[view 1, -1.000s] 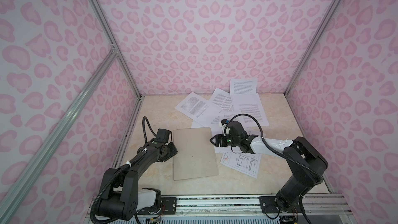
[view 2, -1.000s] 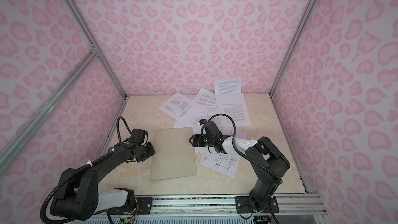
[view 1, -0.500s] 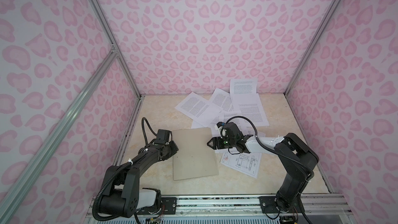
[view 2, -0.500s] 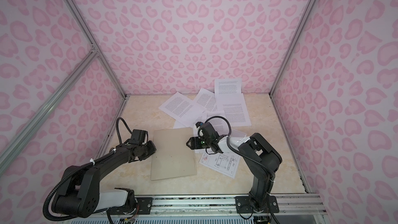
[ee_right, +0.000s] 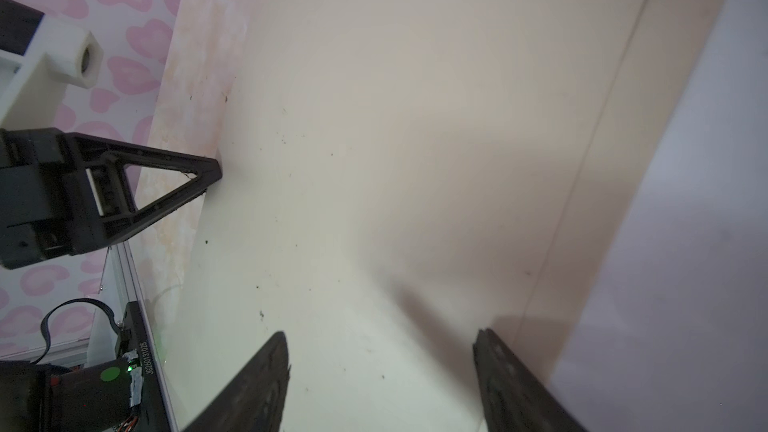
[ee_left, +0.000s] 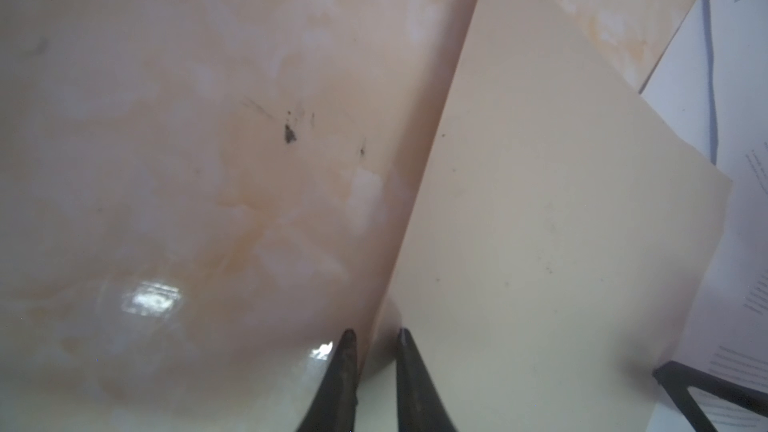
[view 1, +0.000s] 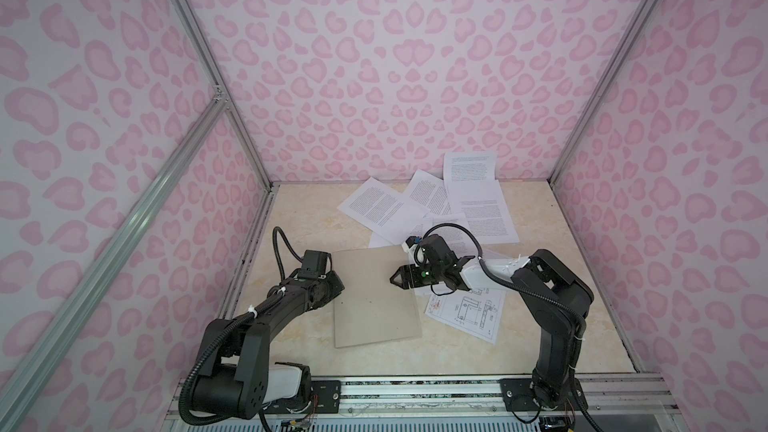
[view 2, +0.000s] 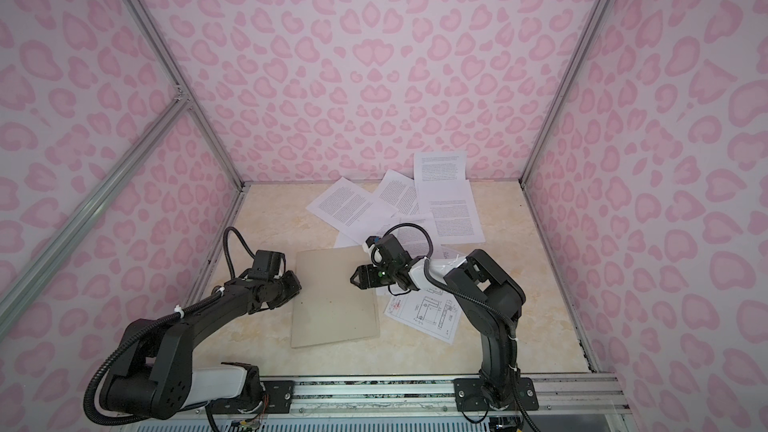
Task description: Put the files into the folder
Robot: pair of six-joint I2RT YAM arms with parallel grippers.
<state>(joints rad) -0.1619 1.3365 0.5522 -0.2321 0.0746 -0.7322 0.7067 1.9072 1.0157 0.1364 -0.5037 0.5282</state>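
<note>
On the cream marbled tabletop point(view 1: 299, 222), the files point(view 1: 382, 209) lie scattered and overlapping across the far middle and right, one sheet propped against the back wall, all of them outside the folder point(view 1: 374, 301). The folder lies flat and closed in the near middle, its far right corner over a few sheets. Just beside its right edge lies the drawing sheet point(view 1: 469, 309). The right gripper point(ee_right: 380, 351) hovers over the folder's right part with its fingers spread wide and nothing between them. The left gripper point(ee_left: 376, 338) sits at the folder's left edge, fingers narrow with that edge running between them; whether they actually pinch it I cannot tell.
</note>
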